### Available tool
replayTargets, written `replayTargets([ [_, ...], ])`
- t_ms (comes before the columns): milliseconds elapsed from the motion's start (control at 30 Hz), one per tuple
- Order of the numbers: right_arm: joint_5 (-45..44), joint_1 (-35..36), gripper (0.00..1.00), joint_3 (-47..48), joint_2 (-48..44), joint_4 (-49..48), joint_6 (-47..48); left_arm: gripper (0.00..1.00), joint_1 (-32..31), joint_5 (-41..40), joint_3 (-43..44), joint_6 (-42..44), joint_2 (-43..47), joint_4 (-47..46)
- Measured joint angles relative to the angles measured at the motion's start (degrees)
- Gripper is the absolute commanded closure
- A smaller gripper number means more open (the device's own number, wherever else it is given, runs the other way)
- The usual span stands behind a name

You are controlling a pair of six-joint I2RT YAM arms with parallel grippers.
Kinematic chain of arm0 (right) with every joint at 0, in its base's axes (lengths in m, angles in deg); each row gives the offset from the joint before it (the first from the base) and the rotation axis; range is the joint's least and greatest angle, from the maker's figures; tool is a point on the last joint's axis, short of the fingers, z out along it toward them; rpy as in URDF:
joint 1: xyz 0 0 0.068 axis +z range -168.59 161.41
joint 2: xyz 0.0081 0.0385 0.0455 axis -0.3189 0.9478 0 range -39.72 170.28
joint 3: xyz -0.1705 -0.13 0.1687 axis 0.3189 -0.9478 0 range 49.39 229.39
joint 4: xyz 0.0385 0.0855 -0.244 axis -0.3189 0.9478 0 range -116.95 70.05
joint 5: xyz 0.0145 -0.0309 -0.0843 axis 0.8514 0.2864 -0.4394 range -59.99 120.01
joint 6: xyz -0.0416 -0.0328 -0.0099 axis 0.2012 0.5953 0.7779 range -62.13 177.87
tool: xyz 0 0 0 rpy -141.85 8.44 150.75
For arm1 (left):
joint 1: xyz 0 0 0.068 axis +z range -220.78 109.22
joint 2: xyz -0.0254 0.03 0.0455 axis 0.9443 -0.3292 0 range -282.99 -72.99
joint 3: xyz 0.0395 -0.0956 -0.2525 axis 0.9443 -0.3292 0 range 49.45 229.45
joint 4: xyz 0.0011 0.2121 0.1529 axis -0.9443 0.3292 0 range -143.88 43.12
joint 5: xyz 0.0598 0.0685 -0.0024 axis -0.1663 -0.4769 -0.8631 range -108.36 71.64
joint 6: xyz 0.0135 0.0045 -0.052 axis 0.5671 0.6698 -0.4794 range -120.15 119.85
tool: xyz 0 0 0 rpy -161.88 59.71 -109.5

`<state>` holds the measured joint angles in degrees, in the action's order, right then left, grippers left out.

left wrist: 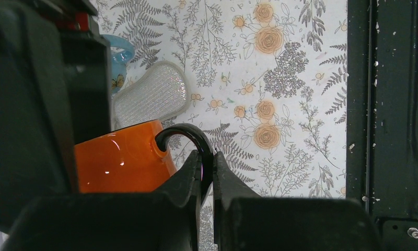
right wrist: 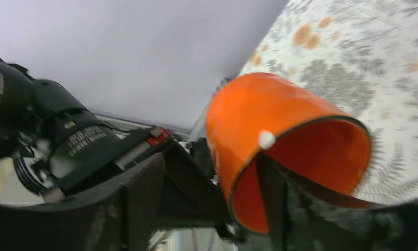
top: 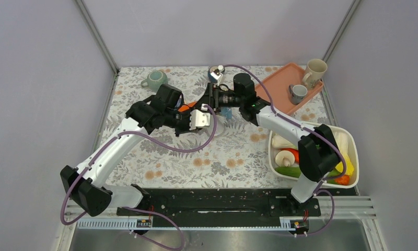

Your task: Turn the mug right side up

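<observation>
The orange mug with a black handle is held off the table between both arms, lying on its side. In the left wrist view its glossy body sits left of the jaws. My left gripper is shut on the handle. In the right wrist view the mug shows its open mouth toward the camera. My right gripper is open and straddles the rim: one finger is inside the mouth, the other finger is well outside the wall.
A green mug stands at the back left and a dark blue mug at the back middle. A salmon tray holds a beige mug and a grey mug. A white basket holds vegetables. A blue cup and a white scrubber lie below.
</observation>
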<state>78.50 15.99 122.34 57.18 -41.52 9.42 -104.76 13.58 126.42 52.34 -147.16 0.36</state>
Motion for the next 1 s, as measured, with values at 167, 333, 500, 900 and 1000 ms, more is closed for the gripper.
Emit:
replayTargets([
  [167,3.08,2.60,1.00,2.58,3.76,-4.31,-2.75,1.00,-0.33,-0.31,-1.07,-0.17,1.16,-1.11],
  [333,3.19,2.14,1.00,3.08,3.34,-1.77,-0.87,0.31,-0.70,-1.03,-2.82,-0.17,3.50,-3.10],
  [500,-3.39,-0.63,1.00,7.50,0.11,20.55,15.78,0.04,-0.76,-1.36,-4.02,-5.18,8.11,-6.01],
  [900,-28.26,-12.83,1.00,33.38,-6.43,61.13,52.61,0.01,1.68,-9.94,-18.71,-31.15,25.57,-22.03],
  [1000,-35.04,-16.87,1.00,35.91,-4.22,64.96,62.42,0.01,2.23,-14.12,-23.61,-35.91,27.15,-23.98],
])
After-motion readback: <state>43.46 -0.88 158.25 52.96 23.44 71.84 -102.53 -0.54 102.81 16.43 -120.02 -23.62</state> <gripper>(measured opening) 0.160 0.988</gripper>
